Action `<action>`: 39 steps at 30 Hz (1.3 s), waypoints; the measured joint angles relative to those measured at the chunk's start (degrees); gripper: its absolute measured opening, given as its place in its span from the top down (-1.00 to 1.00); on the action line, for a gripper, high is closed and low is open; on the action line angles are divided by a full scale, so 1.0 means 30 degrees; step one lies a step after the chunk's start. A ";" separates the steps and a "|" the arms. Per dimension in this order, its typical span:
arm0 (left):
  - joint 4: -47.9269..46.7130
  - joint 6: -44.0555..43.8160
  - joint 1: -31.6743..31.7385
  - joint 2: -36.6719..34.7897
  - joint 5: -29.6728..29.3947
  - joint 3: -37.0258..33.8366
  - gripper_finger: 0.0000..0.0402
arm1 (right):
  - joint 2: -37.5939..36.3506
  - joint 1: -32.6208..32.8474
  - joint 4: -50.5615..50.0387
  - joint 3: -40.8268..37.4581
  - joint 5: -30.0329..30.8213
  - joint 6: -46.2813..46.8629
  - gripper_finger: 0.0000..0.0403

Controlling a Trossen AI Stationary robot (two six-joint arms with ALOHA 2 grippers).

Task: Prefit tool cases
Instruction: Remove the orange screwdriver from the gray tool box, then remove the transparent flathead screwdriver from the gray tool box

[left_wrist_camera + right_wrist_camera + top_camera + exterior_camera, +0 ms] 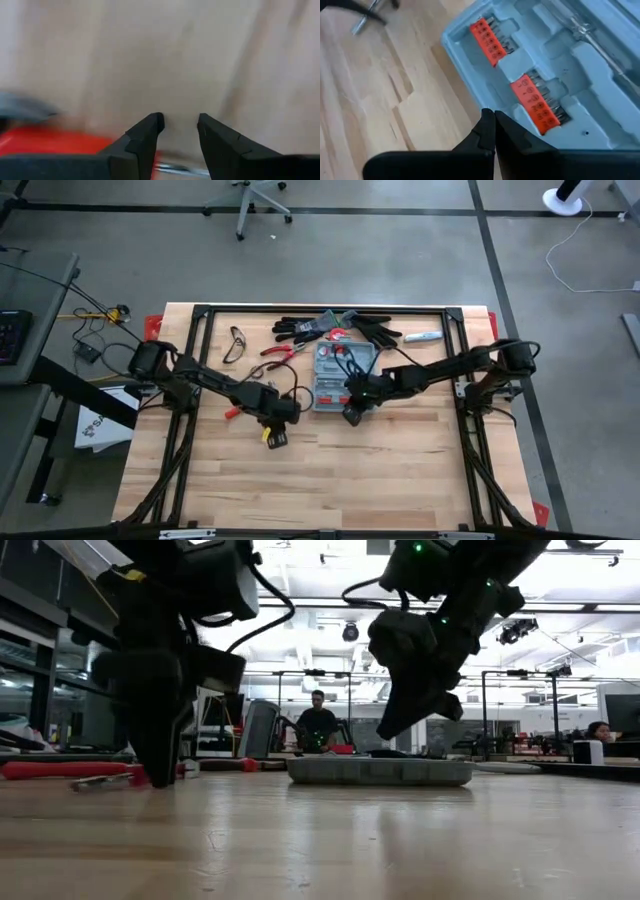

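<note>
The open tool case lies flat at the tabletop's middle rear, a stiff, smooth, fairly weighty moulded shell best pinched at its raised rim, where the right gripper hovers, jaws together, while the left gripper's stand apart.

Bare table lies open toward 6 o'clock; at 12 o'clock the tool case, black gloves and pliers block passage.

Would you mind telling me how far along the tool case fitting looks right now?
Done: the tool case lies open, two red bit holders seated. In hand: the left gripper is low, fingers apart, over a red-handled tool. The right gripper hovers shut at the case's edge. Left: pliers loose on the table.
</note>
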 joint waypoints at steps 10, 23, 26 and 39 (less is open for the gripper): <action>-0.3641 0.0039 0.1139 -0.1482 -0.1436 -0.0083 0.34 | -0.0007 -0.0274 0.0060 0.0118 0.0857 0.0358 1.00; 0.1937 0.0505 0.2235 -0.6034 -0.2759 -0.0033 0.34 | 0.1814 -0.1533 0.0163 0.0082 -0.0117 0.0361 1.00; 0.2997 0.1100 0.2507 -0.5893 -0.2507 -0.0026 0.34 | 0.2018 -0.0621 0.0398 0.0082 -0.0385 0.0866 1.00; 0.7065 0.1528 0.2796 -0.3673 0.0203 -0.0026 0.34 | -0.0400 0.2522 0.0039 0.0060 0.2357 0.3780 1.00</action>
